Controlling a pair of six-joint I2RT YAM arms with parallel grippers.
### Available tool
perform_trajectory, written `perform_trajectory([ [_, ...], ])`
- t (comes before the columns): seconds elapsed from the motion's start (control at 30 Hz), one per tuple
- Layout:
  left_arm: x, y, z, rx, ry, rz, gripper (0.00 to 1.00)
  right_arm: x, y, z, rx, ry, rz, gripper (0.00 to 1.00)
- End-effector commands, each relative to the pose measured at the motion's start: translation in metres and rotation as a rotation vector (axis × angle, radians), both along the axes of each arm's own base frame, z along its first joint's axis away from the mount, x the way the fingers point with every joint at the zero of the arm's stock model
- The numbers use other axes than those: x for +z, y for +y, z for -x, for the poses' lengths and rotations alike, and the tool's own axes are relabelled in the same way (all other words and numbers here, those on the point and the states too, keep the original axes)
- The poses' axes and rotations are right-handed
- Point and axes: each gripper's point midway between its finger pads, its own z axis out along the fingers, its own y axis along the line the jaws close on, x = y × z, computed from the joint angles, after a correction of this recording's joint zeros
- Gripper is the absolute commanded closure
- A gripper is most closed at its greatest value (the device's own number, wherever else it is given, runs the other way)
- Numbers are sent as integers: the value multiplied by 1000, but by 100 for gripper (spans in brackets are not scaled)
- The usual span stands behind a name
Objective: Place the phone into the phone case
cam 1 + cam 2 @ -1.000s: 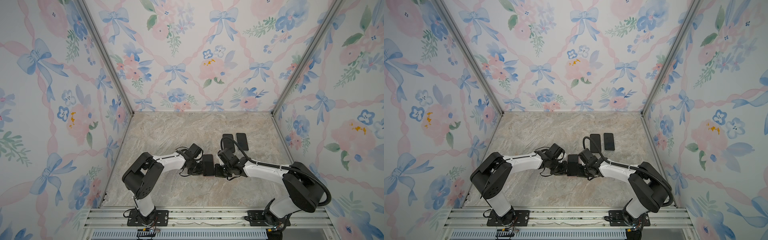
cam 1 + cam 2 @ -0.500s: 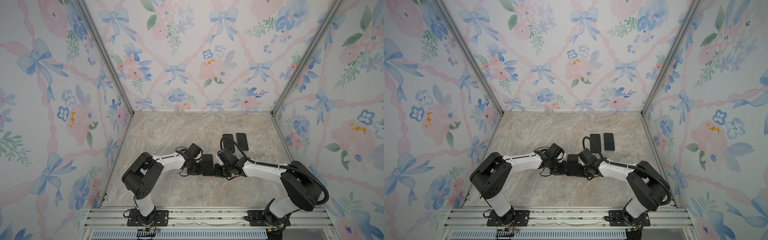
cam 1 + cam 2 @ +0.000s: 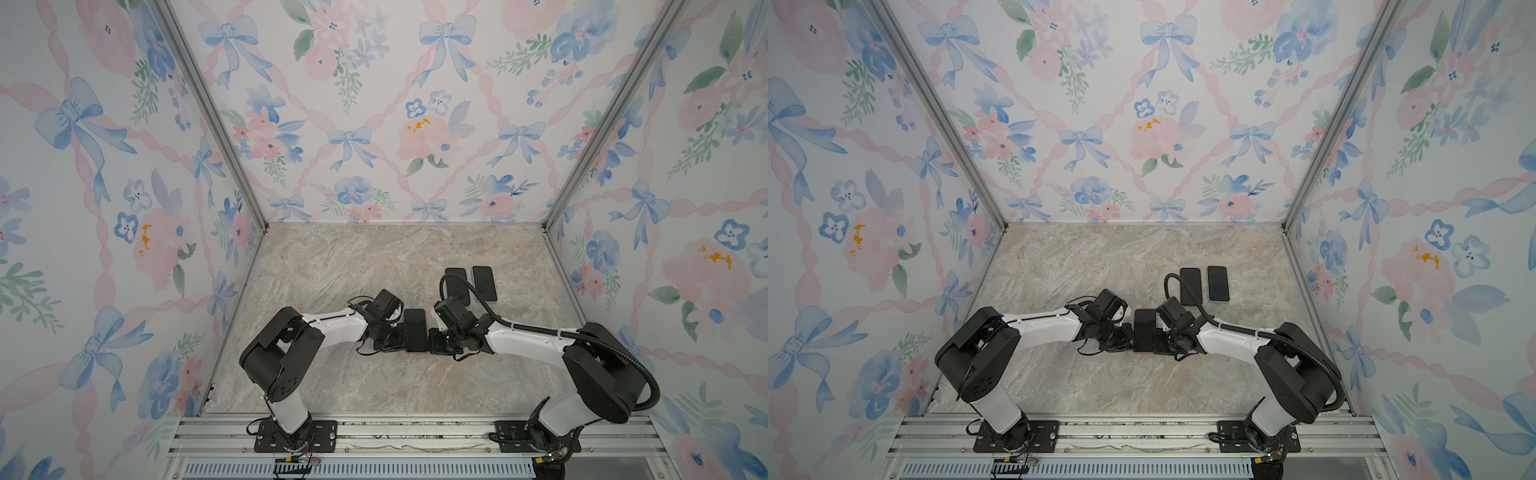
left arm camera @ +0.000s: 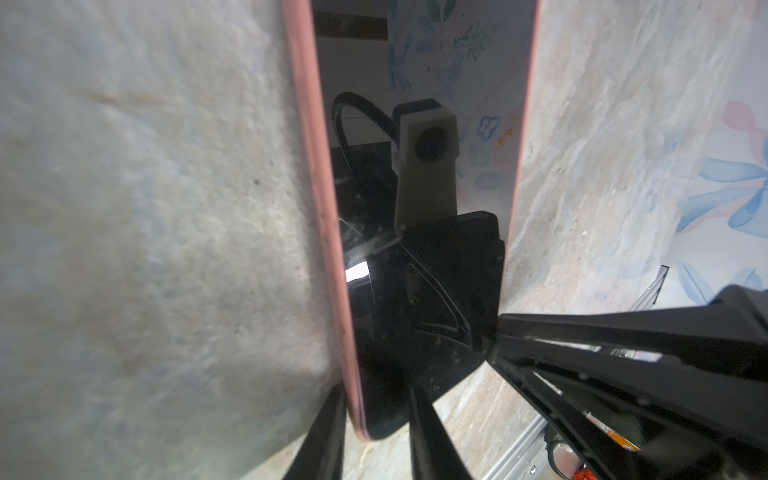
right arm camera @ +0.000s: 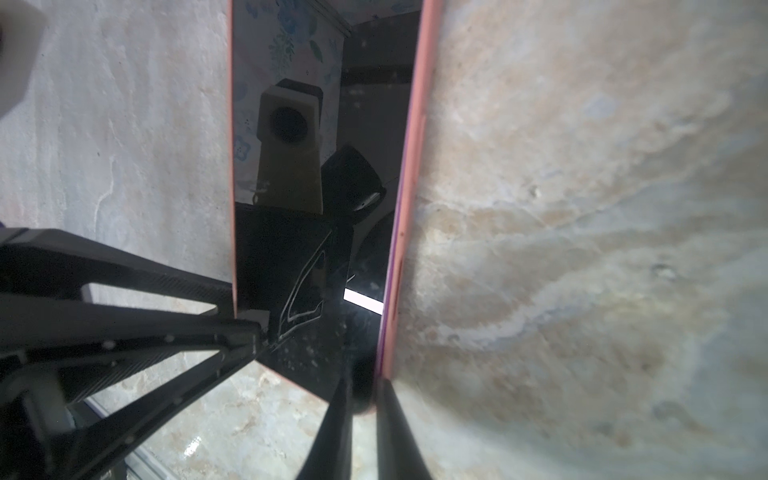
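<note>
As the left wrist view shows it, the phone (image 4: pixel 374 216) lies screen-up inside the pink rim of the phone case (image 4: pixel 320 174). The left tool (image 4: pixel 376 411) stands at a moderate gap, fingers either side of one front corner, open around the case there. The right tool (image 4: pixel 498 345) touches the neighbouring corner.

Right wrist view: the right tool is narrow, fingers astride the pink rim. Whether they truly pinch it, cannot tell. A thin purple line (image 5: pixel 398 232) runs along that rim, perhaps the phone's own side standing proud. My reading: that edge is not fully seated.

Risks: an outward tug on the rim could peel it back and let the corner pop out. Both tools work the same end, so a sideways push could pivot the lot on the smooth surface (image 4: pixel 145 249). The glossy screen gives fingers little purchase.

Both top views: cased phone about mid-surface, slightly toward the front edge, a tool touching it from either side. Marble-patterned top, otherwise bare but for a matte dark slab (image 3: pixel 458 294) and a glossy dark slab (image 3: pixel 484 283) side by side toward the right edge, farther back. The right arm's cable (image 3: pixel 540 331) arcs over the matte one and could drag it. Floral-and-bow wallpaper (image 3: pixel 353 137) on three walls. A metal rail (image 3: pixel 415 434) along the front edge carries both arm bases.
</note>
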Motion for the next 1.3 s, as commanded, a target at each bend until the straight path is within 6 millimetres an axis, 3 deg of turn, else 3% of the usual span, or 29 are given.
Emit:
perform_trajectory([
  [0.0,10,3,3,-7,-4,38,71,11,-8,-1,16,-26,18,84],
  [0.37,12,11,14,33,54,10,72,19,-24,2,-111,-26,104,79],
  [0.5,13,14,14,60,77,-17,61,27,-30,6,-163,-32,186,73],
  [0.6,9,17,16,79,91,-33,60,26,-33,6,-184,-40,226,68],
  [0.77,10,17,13,88,89,-42,61,31,-24,6,-160,-65,270,65],
  [0.87,9,17,11,97,85,-51,68,25,-20,7,-156,-42,300,66],
  [1.27,5,10,4,81,88,-51,72,12,-2,6,-121,3,233,68],
])
